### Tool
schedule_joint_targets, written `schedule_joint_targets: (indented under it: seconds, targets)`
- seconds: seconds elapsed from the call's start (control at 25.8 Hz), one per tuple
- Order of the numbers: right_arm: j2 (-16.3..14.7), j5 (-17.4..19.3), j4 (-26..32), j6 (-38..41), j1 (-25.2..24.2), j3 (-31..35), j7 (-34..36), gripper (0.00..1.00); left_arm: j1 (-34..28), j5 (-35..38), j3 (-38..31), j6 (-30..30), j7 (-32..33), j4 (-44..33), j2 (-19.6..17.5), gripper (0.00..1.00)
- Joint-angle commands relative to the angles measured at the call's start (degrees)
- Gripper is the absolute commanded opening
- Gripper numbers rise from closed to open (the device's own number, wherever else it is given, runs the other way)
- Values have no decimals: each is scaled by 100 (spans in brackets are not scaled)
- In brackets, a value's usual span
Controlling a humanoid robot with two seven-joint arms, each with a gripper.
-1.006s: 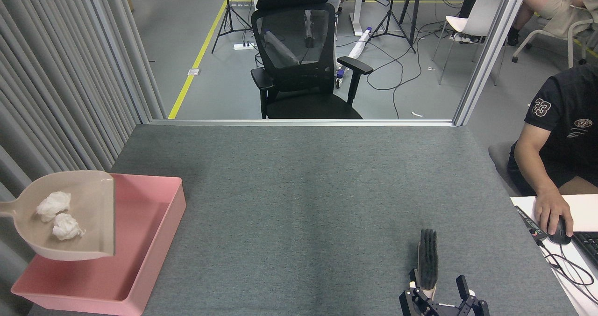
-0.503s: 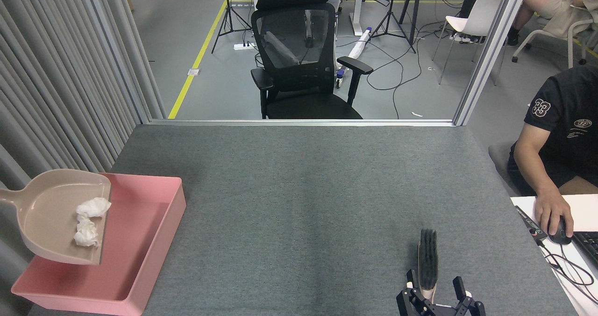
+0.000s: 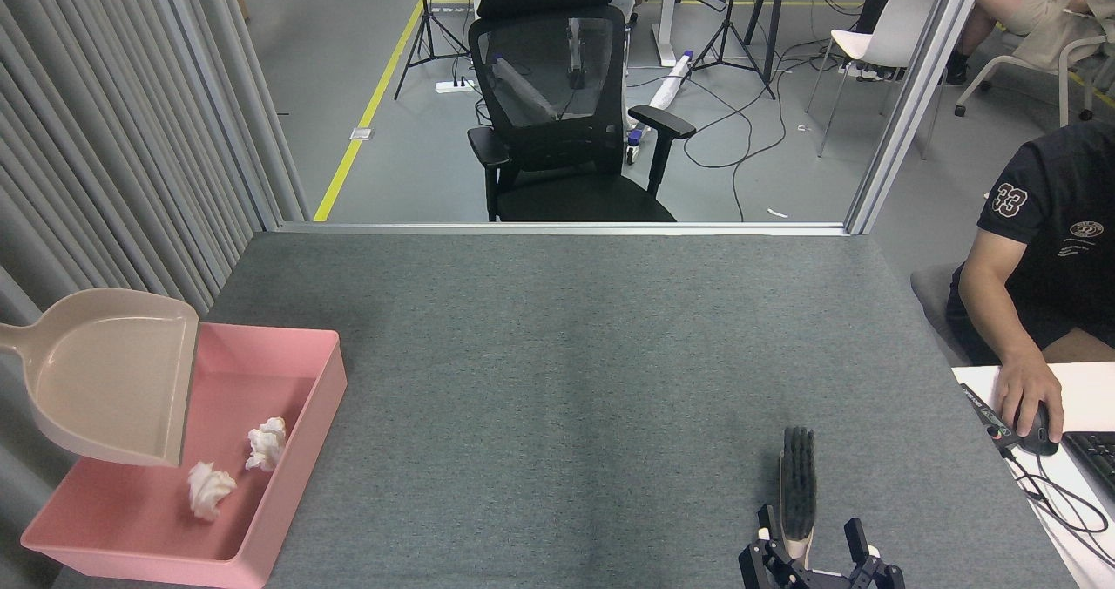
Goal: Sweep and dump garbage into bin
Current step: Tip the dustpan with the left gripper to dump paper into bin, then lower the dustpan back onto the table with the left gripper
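Two crumpled white wads of garbage point(image 3: 266, 443) point(image 3: 209, 489) lie on the floor of the pink bin point(image 3: 324, 402) at the table's left front corner. Above the bin's left half hangs the beige dustpan point(image 3: 109, 380), tilted with its lip down and nothing inside; its handle runs off the left edge, so whatever holds it is out of view. At the bottom right my right gripper point(image 3: 810, 526) is open, fingers spread above the handle of a black brush point(image 3: 799, 476) that lies on the table.
Grey felt covers the table point(image 3: 557, 380). A person sits at the right edge with a hand on a mouse point(image 3: 1038, 436) beside a keyboard. A black office chair point(image 3: 566, 118) stands beyond the far edge, and a slatted grey wall runs along the left.
The dustpan tipped further and rose a little; both wads slid off its lip and dropped into the pink bin. My right gripper stayed in place.
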State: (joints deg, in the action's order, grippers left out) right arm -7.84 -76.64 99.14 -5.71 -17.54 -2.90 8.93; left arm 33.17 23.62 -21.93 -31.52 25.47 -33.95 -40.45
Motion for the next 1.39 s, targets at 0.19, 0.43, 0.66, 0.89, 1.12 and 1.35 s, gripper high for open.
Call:
schedule_joint_targets:
  seconds: [0.19,0.43,0.66,0.89,1.12,1.35]
  targets:
    - [-69,18,0,-10,5,26,21,98,67,-1685,382,1156,494,-964,55,17]
    - [-60,18,0,-10,-65,132,21,98,-927,-3022,857,2616,283,-3469,749,17]
    - [-33,18,106,228,-294,563,30,98,-2051,-2670,1262,3055,222,-5156,1979,17]
    - [-25,18,106,245,-355,589,30,98,-2298,-1431,1297,2554,143,-4814,3588,18]
    - [-16,18,115,254,-355,598,21,98,-2438,-692,1288,2255,-191,-4427,4599,19]
    - [-16,18,115,254,-355,598,21,98,-2465,-692,1279,1939,-349,-4049,4687,19]
